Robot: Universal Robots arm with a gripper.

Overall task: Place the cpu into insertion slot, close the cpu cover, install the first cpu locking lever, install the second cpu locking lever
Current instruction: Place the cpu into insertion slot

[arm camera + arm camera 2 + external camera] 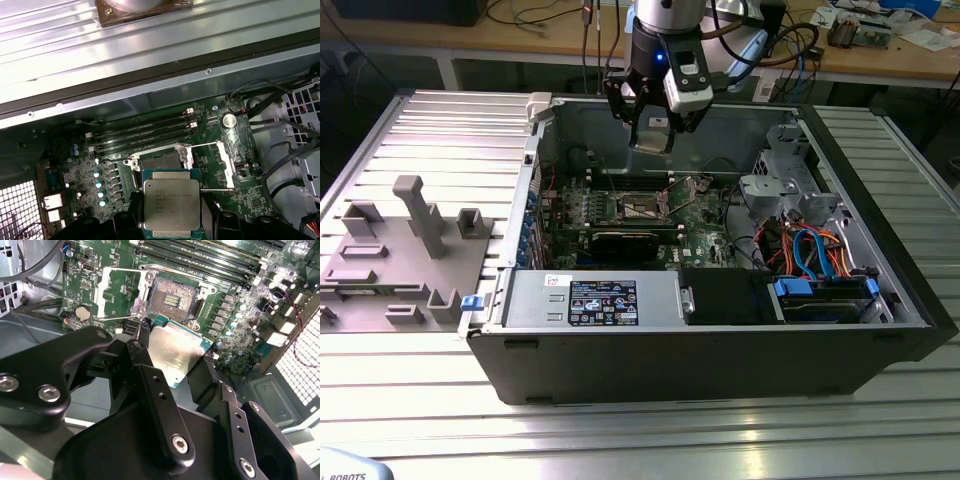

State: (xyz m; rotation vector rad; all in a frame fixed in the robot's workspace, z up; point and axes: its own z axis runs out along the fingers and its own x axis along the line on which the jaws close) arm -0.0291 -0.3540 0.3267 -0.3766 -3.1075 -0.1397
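The gripper (652, 138) is hovering inside the open computer case (720, 350), above the far part of the green motherboard (705, 235). Its black fingers (150, 385) are pinching the cpu (171, 202) by two opposite edges. The chip is being held flat in the air with its silvery metal top turned up towards the first wrist view.

The cpu is not sitting in the insertion slot (161, 161). In the first wrist view it is hanging just beside the slot, which is lying between the chip and the long memory slots (145, 132). The slot's dark contact field is showing bare inside its metal rim. The cpu cover (220, 165) is swung open and is lying beside the slot, on the side of the round coin battery (229, 120). In the exterior view the cover is standing tilted just to the exterior view's right of the slot.

At the exterior view's right of the case, the grey drive cage (775, 175) is standing over a bundle of blue and orange cables (810, 250). The case is resting on a ribbed metal table (620, 430). A grey fixture block (395, 260) is sitting on the table to the exterior view's left, apart from the case.
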